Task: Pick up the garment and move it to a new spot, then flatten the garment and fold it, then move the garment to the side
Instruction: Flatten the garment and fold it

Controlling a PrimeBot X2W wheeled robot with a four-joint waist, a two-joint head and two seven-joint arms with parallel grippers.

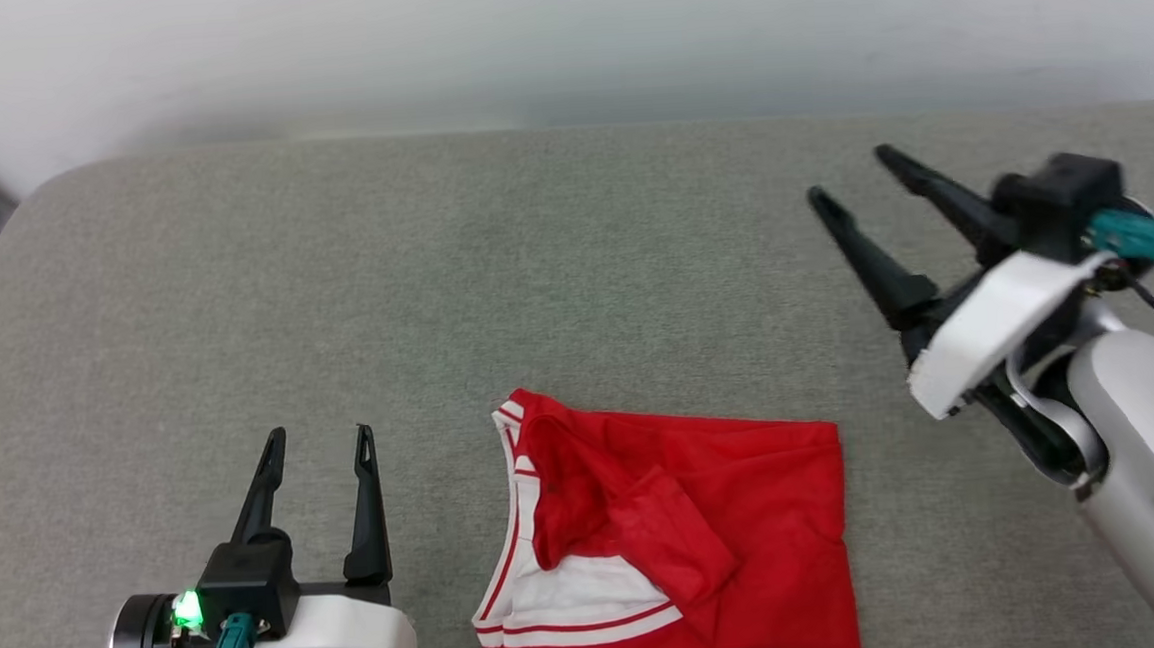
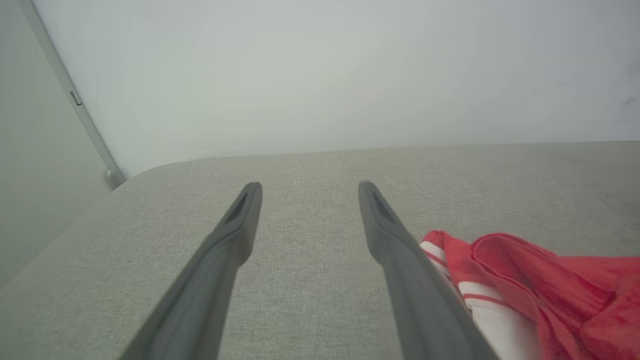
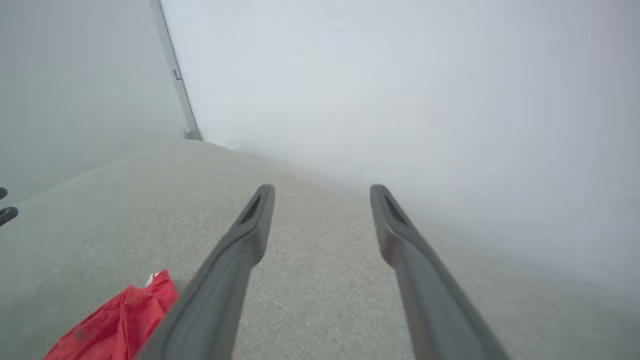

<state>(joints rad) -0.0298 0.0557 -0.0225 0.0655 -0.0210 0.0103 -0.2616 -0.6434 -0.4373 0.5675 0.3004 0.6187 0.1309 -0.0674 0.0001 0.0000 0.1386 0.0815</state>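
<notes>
Garment (image 1: 671,549) lies roughly folded on the grey cushion (image 1: 434,273), near side, between the arms. Left gripper (image 1: 320,435) is spread and empty, just beside the striped trim (image 1: 509,528). Right gripper (image 1: 848,173) is spread, empty and well apart, likely clearing the fold. Head view gives most of the outline, left wrist view the trim close up, right wrist view a blurred red corner, probably hem.

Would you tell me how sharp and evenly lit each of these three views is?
Head view: soft even light, garment crisp, right gripper slightly smeared. Left wrist view: the near fingers and garment look soft. Right wrist view: hazy, washed-out wall, garment blurred.
</notes>
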